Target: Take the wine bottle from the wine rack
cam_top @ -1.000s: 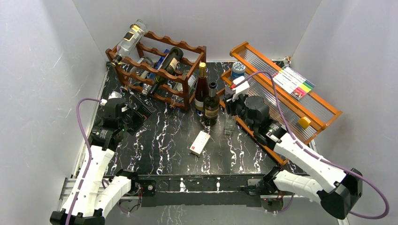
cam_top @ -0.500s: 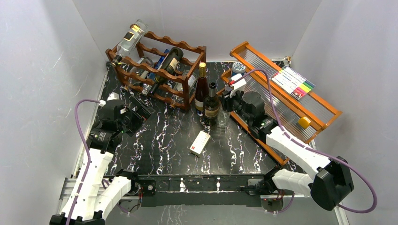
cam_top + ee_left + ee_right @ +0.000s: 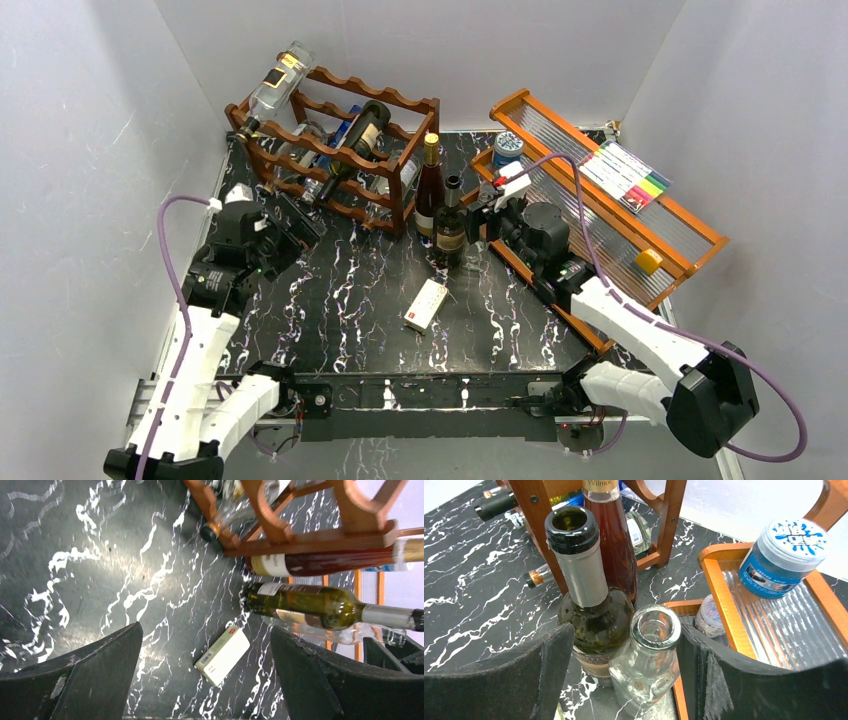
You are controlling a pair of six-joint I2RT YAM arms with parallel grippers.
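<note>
The left gripper hangs just in front of the left end of the wine rack, its black fingers spread wide and holding nothing; the dark reddish-brown wooden wine rack with wavy rails stands at the back of the black white-veined marble-look table; a clear glass bottle with a yellow and black label lies tilted across the rack's top left corner, neck pointing down; the dark green wine bottle with a pale label lies slanting in the rack's upper tier, neck towards the front, untouched by either arm; more bottles lie in the rack's lower tiers, too crowded to tell apart; a small white rectangular carton with red print lies flat on the table in front of the rack's right end; a reddish-brown bottle with a gold cap stands upright just beside the rack's right front post; a dark green bottle with a grey neck sleeve, mouth uncorked, stands right of the rack in front of the reddish one; a small clear glass bottle stands beside that; the right gripper sits right of the rack with its jaws parted around the clear bottle, released rather than clamped; an orange-brown stepped shelf with ribbed clear panels lies well right of the rack, carrying a blue-lidded jar
</note>
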